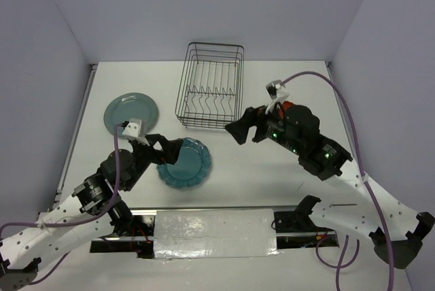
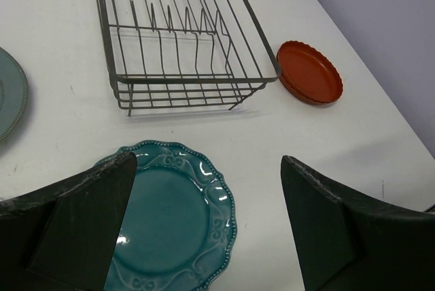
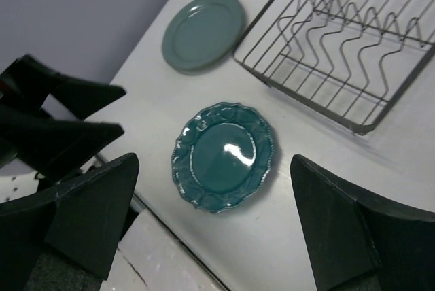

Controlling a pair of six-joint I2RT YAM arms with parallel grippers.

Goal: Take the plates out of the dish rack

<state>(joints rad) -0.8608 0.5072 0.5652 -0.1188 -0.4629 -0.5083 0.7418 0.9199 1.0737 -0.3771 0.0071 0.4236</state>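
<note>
Grey-teal plate (image 1: 130, 114) flat on counter (image 1: 272, 175), far left. Left end effector (image 1: 170, 151) spread, empty, over near edge of scalloped teal plate (image 1: 189, 167). Dish rack (image 1: 207, 126) beyond, between both arms, holds no plate. Right end effector (image 1: 243, 126) spread, empty, at rack's front-right corner. Orange-red plates (image 2: 309, 71) stacked just right of rack. Unloading looks complete.

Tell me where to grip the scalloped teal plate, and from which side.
Probably the rim of the plate nearest the left tool, coming down at a slant: it lies flat on the table, so only the upturned scalloped rim offers a pinch.
</note>
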